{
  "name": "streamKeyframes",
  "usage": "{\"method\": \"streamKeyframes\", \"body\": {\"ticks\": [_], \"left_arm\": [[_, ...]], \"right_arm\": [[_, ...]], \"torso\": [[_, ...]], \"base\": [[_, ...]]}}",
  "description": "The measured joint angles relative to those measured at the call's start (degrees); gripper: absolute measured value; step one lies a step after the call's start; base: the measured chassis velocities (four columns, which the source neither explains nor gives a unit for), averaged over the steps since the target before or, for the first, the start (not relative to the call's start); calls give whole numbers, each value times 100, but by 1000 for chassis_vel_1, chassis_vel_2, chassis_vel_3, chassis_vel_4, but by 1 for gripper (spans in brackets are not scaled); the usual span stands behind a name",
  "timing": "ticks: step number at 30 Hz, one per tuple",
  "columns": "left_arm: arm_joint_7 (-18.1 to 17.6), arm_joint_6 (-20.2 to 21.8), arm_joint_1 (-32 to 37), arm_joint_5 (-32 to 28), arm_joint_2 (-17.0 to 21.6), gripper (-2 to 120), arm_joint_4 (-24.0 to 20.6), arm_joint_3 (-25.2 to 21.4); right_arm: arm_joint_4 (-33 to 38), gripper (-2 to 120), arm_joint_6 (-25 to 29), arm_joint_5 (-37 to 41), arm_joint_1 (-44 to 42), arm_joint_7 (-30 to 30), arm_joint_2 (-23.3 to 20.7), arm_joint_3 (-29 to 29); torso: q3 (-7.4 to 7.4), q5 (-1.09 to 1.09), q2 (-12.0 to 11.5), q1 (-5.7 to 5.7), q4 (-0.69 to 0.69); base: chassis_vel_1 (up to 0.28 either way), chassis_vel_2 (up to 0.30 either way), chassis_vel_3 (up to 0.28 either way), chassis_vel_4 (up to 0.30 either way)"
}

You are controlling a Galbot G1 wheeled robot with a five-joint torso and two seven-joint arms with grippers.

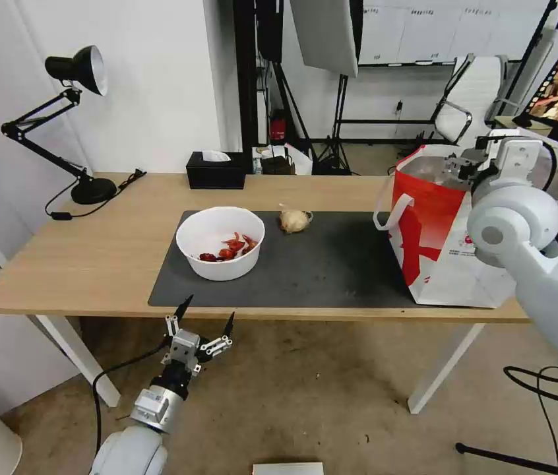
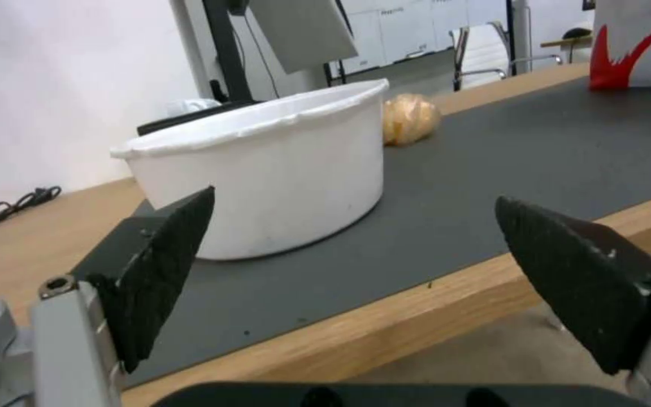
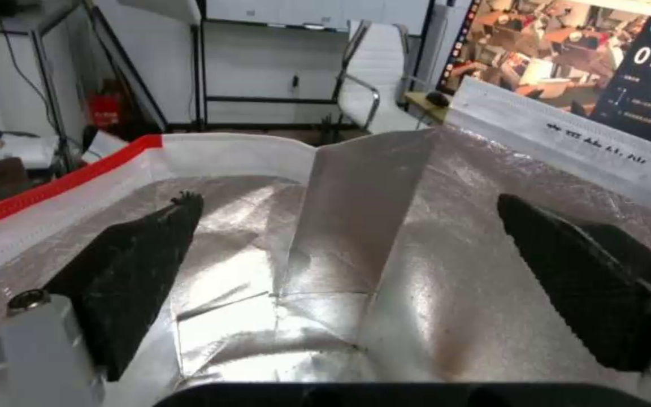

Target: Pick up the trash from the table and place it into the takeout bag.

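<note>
Left pincer [image 1: 205, 318] spread apart, empty, just off counter [image 1: 94, 257] front edge; paper bowl [image 1: 221, 243] straight ahead on dark mat, nearer this arm. Right pincer [image 3: 341, 271] parted over takeout bag [image 1: 444, 251] mouth.

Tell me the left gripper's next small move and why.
Probably ease forward over the table edge toward the bowl. The left gripper hangs open just off the edge, the bowl straight ahead, nothing held. The right gripper is open over the bag.
</note>
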Motion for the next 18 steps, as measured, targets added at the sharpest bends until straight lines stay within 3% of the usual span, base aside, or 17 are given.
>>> {"method": "streamKeyframes", "body": {"ticks": [6, 9, 10, 12, 13, 16, 18], "left_arm": [[-1, 90, -8, -22, 11, 100, -88, -12], [-6, 121, -13, -38, 27, 100, -122, -19], [-6, 121, -13, -38, 27, 100, -122, -19], [-10, 121, -9, -45, 23, 100, -129, -24], [-10, 121, -9, -45, 23, 100, -129, -24], [-18, 87, 3, -63, -18, 100, -131, -37], [-19, 65, 10, -90, -21, 100, -138, -54]], "right_arm": [[138, 100, 269, 37, -148, -148, -43, 111], [383, 100, 1240, -101, -561, -1121, -75, 344], [383, 100, 1240, -101, -561, -1121, -75, 344], [681, 100, 2067, -508, -1205, -2181, -105, 554], [681, 100, 2067, -508, -1205, -2181, -105, 554], [1078, 100, 2866, -800, -2006, -3085, -156, 738], [1234, 100, 3136, -879, -2328, -3360, -147, 834]], "torso": [[0, 0, 0, 0, 0], [0, 0, 0, 0, 0], [0, 0, 0, 0, 0], [0, -2, 0, 1, 1], [0, -2, 0, 1, 1], [-1, -2, 0, 0, 0], [0, -3, 0, 0, 0]], "base": [[0, 0, 0, 0], [0, 0, 0, 0], [0, 0, 0, 0], [0, 0, 0, 0], [0, 0, 0, 0], [0, 0, 0, 0], [0, 0, 0, 0]]}}
